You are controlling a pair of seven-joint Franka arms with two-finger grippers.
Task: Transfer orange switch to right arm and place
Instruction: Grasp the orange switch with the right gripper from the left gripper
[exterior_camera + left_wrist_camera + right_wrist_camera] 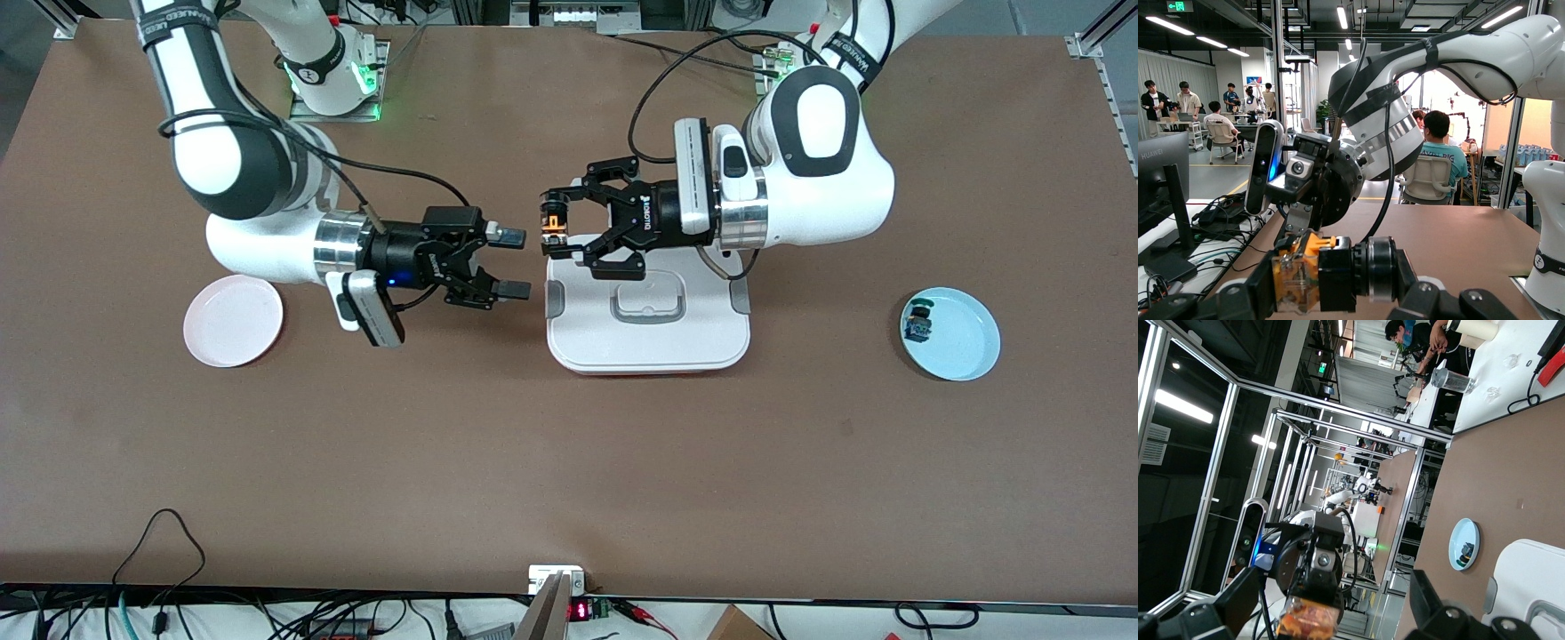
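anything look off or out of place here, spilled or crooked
Nothing stands out. The left gripper holds the orange switch in the air above the edge of the white lidded container, facing the open right gripper. The pink plate lies flat, and the blue plate holds another small switch.

Left hand (1338, 301) low in foreground, black linkage fingers (1238, 297) clamped on orange switch (1313, 273): orange-yellow block one end, black and silver cylinder other end. Switch held up over brown bench (1458, 233). Right hand (1301, 200) just above it, facing camera, white camera module (1265, 167) beside it with blue light. Right arm (1458, 73) arches overhead. White arm base (1545, 233) stands on bench. People seated in lab background.
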